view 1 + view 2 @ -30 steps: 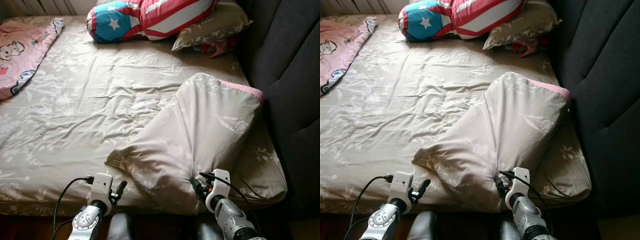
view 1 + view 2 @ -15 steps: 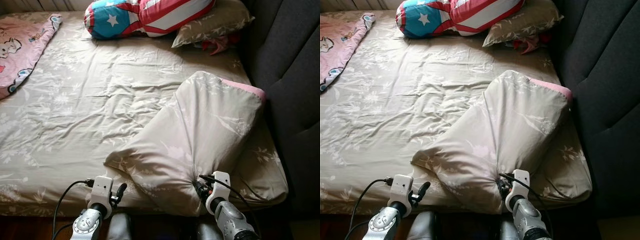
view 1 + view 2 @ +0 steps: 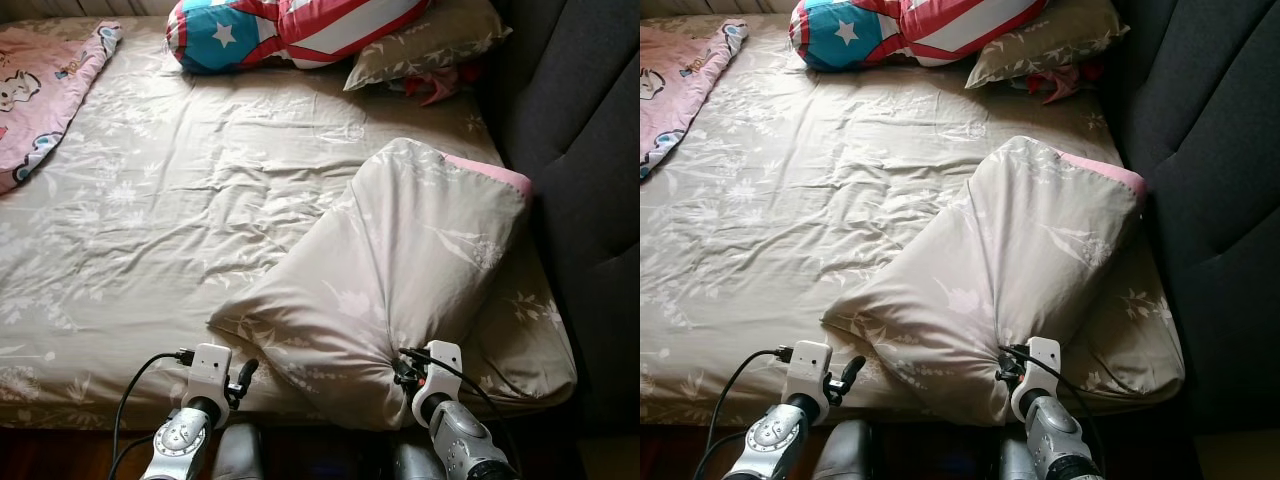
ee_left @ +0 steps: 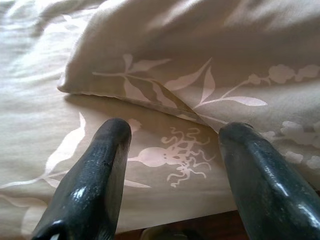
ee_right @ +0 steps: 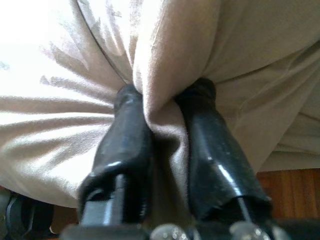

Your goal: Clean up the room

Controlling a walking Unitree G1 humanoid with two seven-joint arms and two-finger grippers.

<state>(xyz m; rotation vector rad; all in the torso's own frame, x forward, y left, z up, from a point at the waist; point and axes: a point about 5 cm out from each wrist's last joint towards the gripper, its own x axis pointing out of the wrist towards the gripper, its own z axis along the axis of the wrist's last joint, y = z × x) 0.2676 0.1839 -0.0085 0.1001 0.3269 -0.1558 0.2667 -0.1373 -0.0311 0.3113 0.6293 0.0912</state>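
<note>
Right gripper [image 5: 161, 125] pinches only a thin fold of the pillow [image 3: 400, 270] at the bed's [image 3: 150, 200] near right edge, left gripper [image 4: 172, 165] open beside it — fabric may slip out when pulled

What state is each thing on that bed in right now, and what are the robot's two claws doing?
Beige pillow: lying slanted on the bed, its near edge bunched and pinched.
Right gripper: shut on the pillow's fabric.
Left gripper: open, holding nothing, near the pillow's corner.
Bedsheet: spread out, wrinkled.
Star-and-stripe cushion: lying at the far side of the bed.
Second beige pillow: lying beside the cushion.
Pink blanket: lying fairly flat at the far left.
</note>
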